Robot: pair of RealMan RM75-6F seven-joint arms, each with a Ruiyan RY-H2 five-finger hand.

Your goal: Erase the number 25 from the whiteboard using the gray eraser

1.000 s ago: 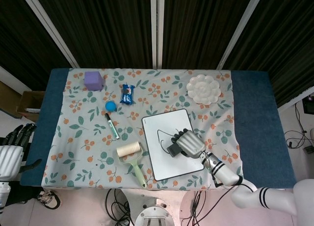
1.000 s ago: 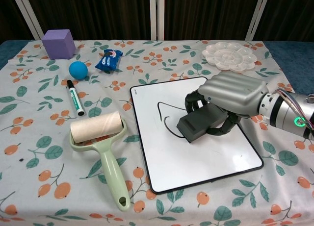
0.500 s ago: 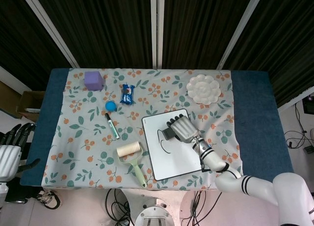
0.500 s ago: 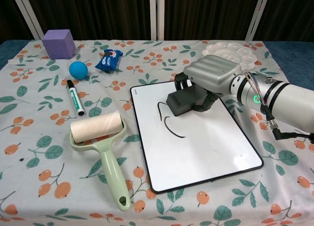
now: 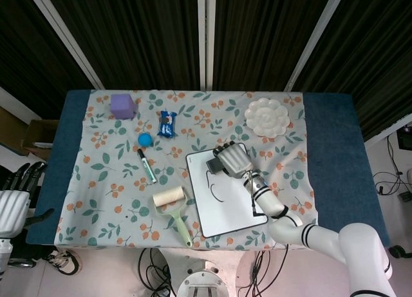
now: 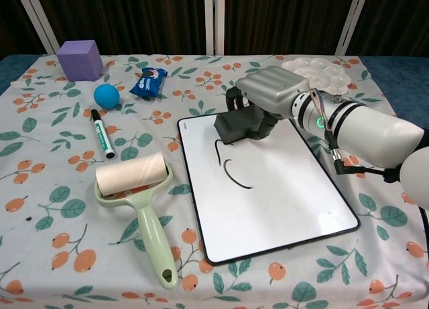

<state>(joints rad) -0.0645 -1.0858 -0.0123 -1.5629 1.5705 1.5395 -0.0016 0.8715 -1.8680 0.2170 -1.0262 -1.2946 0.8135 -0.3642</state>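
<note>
Right hand (image 6: pixel 271 89) grips the gray eraser (image 6: pixel 236 126) on the whiteboard's (image 6: pixel 281 202) far edge.
Only the head view shows the left hand (image 5: pixel 14 200), fingers extended, holding nothing.

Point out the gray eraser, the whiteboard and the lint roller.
gray eraser (image 6: pixel 236 125), chest view, on its front face below the fingers.
whiteboard (image 6: pixel 281 202), chest view, on the bare white surface near the middle.
lint roller (image 6: pixel 131 175), chest view, on the paper roll.
</note>
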